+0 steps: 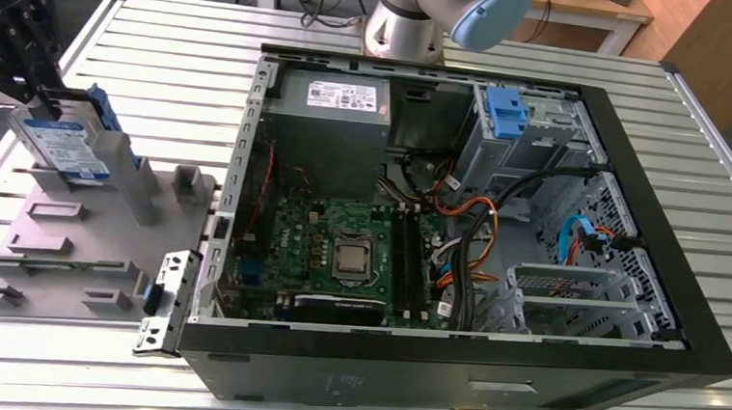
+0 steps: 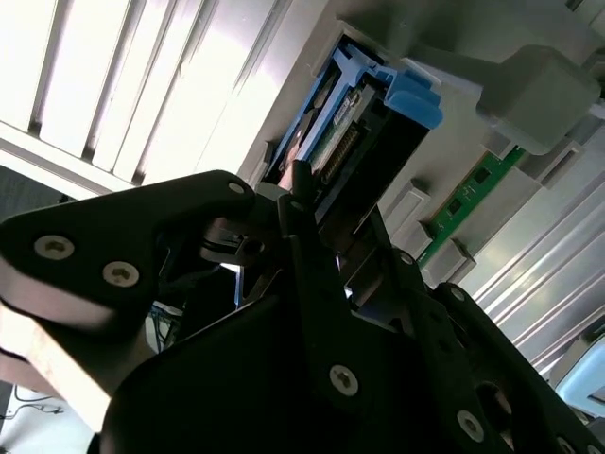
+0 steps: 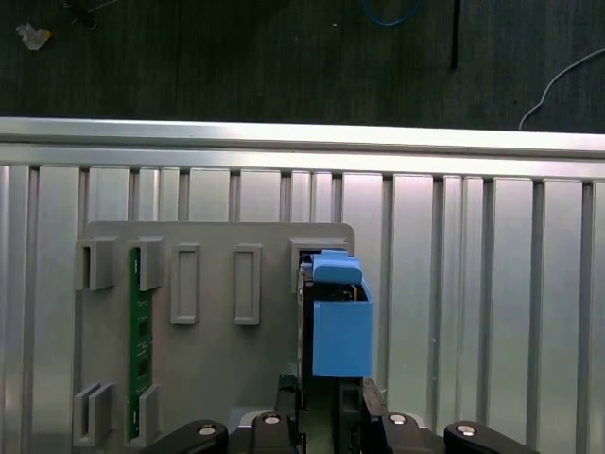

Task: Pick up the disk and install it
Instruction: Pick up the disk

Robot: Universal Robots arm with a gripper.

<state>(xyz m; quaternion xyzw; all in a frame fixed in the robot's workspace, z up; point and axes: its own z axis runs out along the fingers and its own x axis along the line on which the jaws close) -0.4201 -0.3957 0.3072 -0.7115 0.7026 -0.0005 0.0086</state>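
The disk [image 1: 68, 145], a silver hard drive with a blue-and-white label and a blue carrier frame, stands on edge in a grey holder [image 1: 67, 232] at the exterior view's left. My black gripper [image 1: 57, 96] comes down on its upper end, with the jaws on either side of it. In the first wrist view the disk [image 3: 340, 322] rises from the holder [image 3: 217, 359] and my gripper [image 3: 323, 392] is shut around its near end. The second wrist view shows the gripper [image 2: 336, 199] against the disk [image 2: 378, 113].
An open computer case [image 1: 458, 366] lies on the slatted metal table, with a grey drive cage with a blue handle [image 1: 508, 113] and a power supply [image 1: 334, 106] inside. A green memory stick [image 3: 140, 340] sits in the holder. The arm's base [image 1: 405, 24] stands behind the case.
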